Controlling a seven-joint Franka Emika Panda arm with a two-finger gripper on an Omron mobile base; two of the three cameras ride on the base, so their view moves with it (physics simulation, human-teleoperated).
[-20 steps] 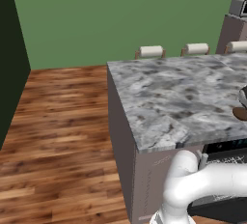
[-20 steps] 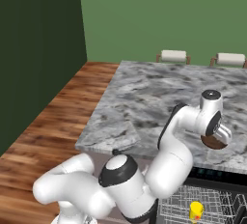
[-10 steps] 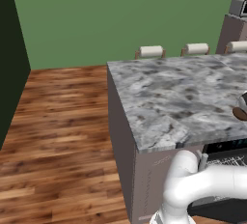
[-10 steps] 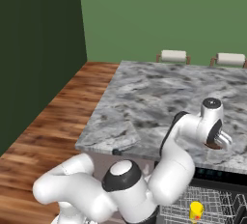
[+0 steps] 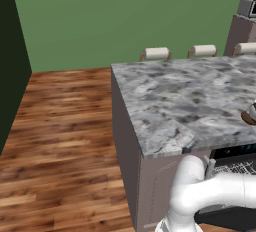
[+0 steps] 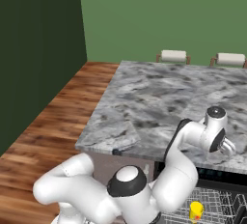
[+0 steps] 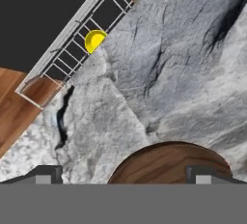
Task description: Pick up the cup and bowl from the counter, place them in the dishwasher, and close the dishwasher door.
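On the marbled table (image 6: pixel 144 97), near its front edge above the dishwasher (image 6: pixel 212 203), your end effector (image 7: pixel 123 178) hangs over the bowl (image 7: pixel 169 162) with its fingers (image 7: pixel 46 174) spread wide and nothing held between them. In the hand view one fingertip stands clear of the bowl on bare stone, while the other shows over the brown wood, close to the rim. You can see a sliver of that bowl at the right edge of the left base view, sitting on the stone. The cup (image 6: pixel 195 211) already sits in the wire rack (image 7: pixel 77 44) of the dishwasher below the table edge, bright yellow against the dark cavity. In the right base view the arm's wrist hides the bowl.
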